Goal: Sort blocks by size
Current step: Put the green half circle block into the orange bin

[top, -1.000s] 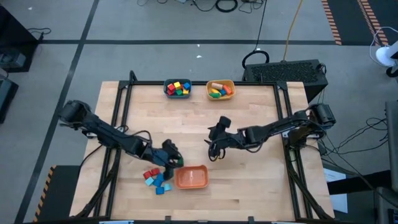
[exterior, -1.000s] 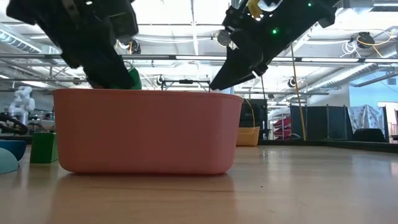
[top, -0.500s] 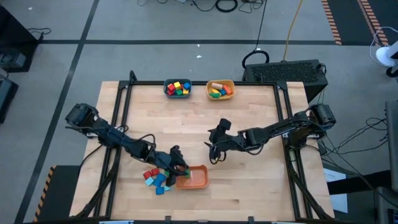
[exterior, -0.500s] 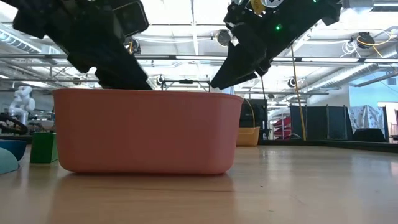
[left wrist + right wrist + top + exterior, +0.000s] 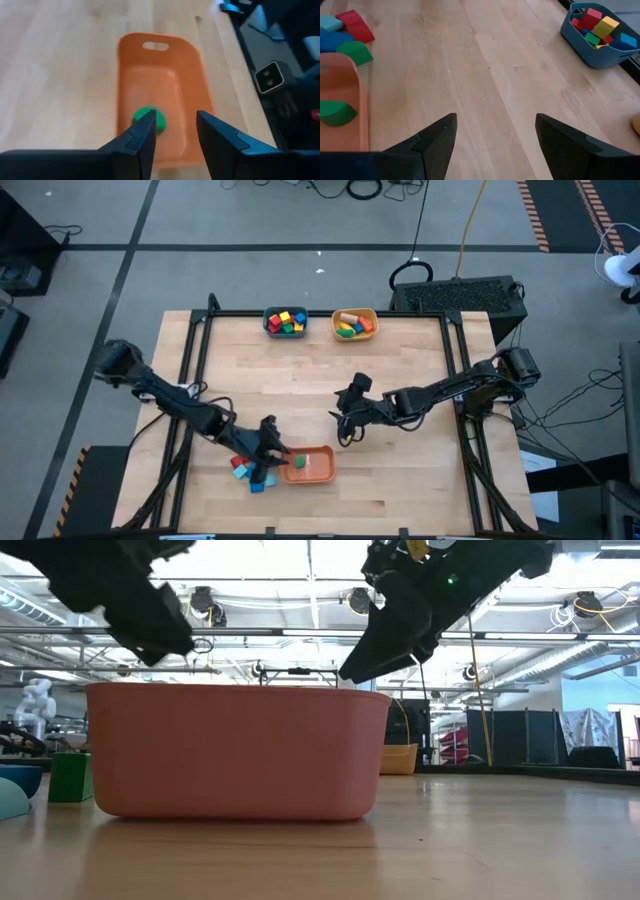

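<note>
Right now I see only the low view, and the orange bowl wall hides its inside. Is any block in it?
Observer: Yes, one green block lies inside the orange bowl.
Operator: Does the left gripper hold something?
Observer: No, the left gripper is open and empty, above the bowl's edge.
Operator: Where are the unsorted blocks?
Observer: The loose blocks lie on the table beside the bowl, under the left arm.
Operator: And the right gripper?
Observer: The right gripper is open, empty, over bare wood.

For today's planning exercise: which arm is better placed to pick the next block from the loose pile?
Left. Its gripper hovers beside the pile of loose blocks; the right gripper waits mid-table, farther off.
</note>
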Action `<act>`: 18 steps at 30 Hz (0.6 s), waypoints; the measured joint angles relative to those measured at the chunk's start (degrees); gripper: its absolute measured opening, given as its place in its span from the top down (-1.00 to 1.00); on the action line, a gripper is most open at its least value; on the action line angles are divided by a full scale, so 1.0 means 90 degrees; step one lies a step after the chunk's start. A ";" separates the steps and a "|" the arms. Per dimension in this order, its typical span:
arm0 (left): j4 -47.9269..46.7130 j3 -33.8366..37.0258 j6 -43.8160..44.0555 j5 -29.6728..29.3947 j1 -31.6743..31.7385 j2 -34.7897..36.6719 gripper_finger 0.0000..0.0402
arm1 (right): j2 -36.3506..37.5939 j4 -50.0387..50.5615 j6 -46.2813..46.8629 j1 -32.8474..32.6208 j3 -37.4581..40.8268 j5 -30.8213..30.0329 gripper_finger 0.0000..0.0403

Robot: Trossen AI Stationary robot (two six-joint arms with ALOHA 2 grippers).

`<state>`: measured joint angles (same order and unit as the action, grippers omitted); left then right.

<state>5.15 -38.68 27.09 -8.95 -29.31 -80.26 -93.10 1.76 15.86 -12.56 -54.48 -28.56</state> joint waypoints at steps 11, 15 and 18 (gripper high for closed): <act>-0.2229 0.0016 0.1023 -0.0584 -0.0568 0.0420 0.30 | 0.0000 -0.0015 0.0005 0.0000 0.0000 0.0012 -0.27; -0.2315 0.0136 -0.0173 -0.0539 -0.0707 0.0244 0.30 | 0.0000 -0.0017 0.0066 0.0000 0.0000 0.0016 -0.27; -0.2292 0.0146 -0.1142 -0.0556 -0.0740 0.0145 0.30 | 0.0000 -0.0017 0.0154 0.0000 0.0000 0.0042 -0.27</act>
<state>-15.48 -37.36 16.81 -13.96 -35.97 -78.95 -93.10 1.61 17.25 -12.56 -54.48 -28.18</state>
